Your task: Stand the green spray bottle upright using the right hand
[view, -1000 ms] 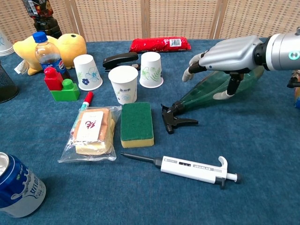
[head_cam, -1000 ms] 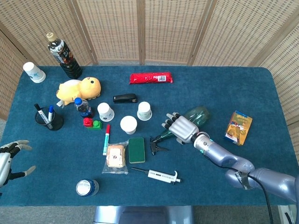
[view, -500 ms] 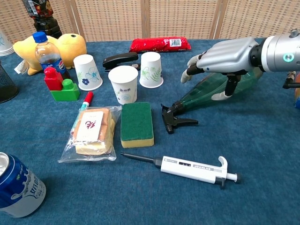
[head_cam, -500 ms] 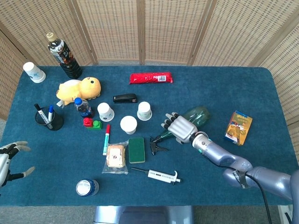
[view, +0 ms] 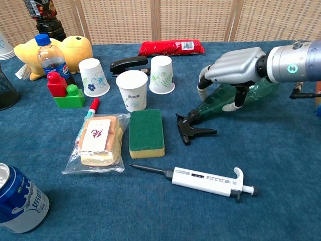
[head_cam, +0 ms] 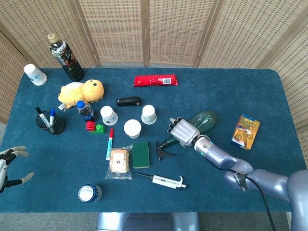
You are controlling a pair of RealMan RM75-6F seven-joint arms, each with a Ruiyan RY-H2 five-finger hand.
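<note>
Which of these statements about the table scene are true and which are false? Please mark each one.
1. The green spray bottle is standing upright. False: it lies on its side on the table, black trigger head toward the sponge.
2. The right hand is curled over the bottle's body. True.
3. The pipette lies between the spray bottle and the stapler. False: it lies nearer the camera than the bottle in the chest view, below the green sponge.
4. The left hand holds nothing, fingers apart. True.
5. The red packet lies beyond the stapler, toward the screen. True.
6. The blue can is tipped over. False: the can stands upright.
</note>
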